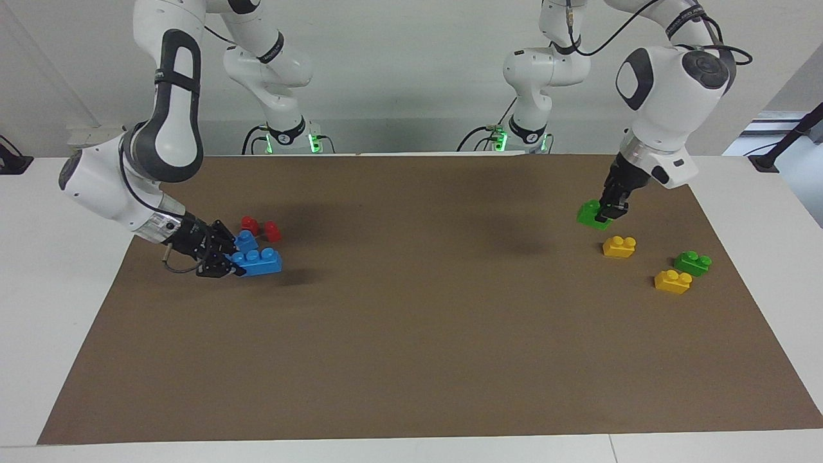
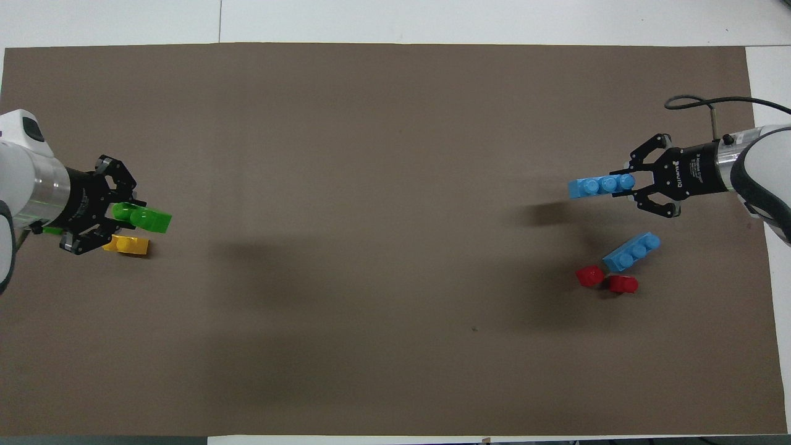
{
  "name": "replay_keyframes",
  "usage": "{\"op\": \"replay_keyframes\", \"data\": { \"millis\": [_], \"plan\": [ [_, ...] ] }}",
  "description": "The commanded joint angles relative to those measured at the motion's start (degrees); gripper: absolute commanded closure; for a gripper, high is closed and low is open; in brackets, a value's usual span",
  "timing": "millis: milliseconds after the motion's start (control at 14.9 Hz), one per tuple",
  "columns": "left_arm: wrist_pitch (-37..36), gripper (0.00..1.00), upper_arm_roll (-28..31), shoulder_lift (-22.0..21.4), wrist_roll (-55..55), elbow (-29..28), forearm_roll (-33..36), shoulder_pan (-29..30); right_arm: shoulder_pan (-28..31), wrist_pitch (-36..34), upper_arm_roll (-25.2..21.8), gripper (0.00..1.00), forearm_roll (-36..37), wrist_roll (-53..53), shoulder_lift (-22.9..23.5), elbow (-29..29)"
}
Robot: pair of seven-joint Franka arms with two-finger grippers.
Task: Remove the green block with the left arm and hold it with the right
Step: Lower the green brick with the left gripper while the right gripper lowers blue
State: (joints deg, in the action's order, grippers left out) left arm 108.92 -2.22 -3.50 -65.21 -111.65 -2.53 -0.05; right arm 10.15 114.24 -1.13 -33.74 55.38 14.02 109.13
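Two hands clamped: left hand point(image 1: 609, 209) on green block point(image 1: 590, 214), right hand point(image 1: 226, 257) on blue brick point(image 1: 258, 262).

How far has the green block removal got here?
Done: the left end effector has the green block clamped, apart from the blue brick that the right end effector grips. Left: putting it down by the yellow bricks.
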Motion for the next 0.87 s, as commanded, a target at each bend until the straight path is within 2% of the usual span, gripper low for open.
{"op": "replay_keyframes", "data": {
  "millis": [0,268,469,737,804],
  "plan": [
    [3.6,1.00,-0.6,2.7,4.7,-0.1,-1.3,3.4,1.2,1.1,1.1,1.00,0.8,-3.4,3.0,0.1],
    [10.3,1.00,-0.5,8.4,6.2,1.5,-0.4,6.0,0.4,4.6,1.1,1.00,0.3,-3.5,3.9,3.1],
    [11.7,1.00,-0.5,14.5,7.3,6.3,1.0,7.9,0.3,6.4,1.1,1.00,0.0,-3.6,3.6,5.4],
    [15.5,1.00,-0.5,20.0,8.3,7.7,3.1,8.5,0.8,6.4,1.1,1.00,0.0,-3.6,3.4,6.4],
    [15.6,1.00,-0.5,22.6,8.3,9.8,4.0,8.4,0.8,6.6,1.0,0.77,0.0,-3.7,3.5,6.4]
  ]
}}
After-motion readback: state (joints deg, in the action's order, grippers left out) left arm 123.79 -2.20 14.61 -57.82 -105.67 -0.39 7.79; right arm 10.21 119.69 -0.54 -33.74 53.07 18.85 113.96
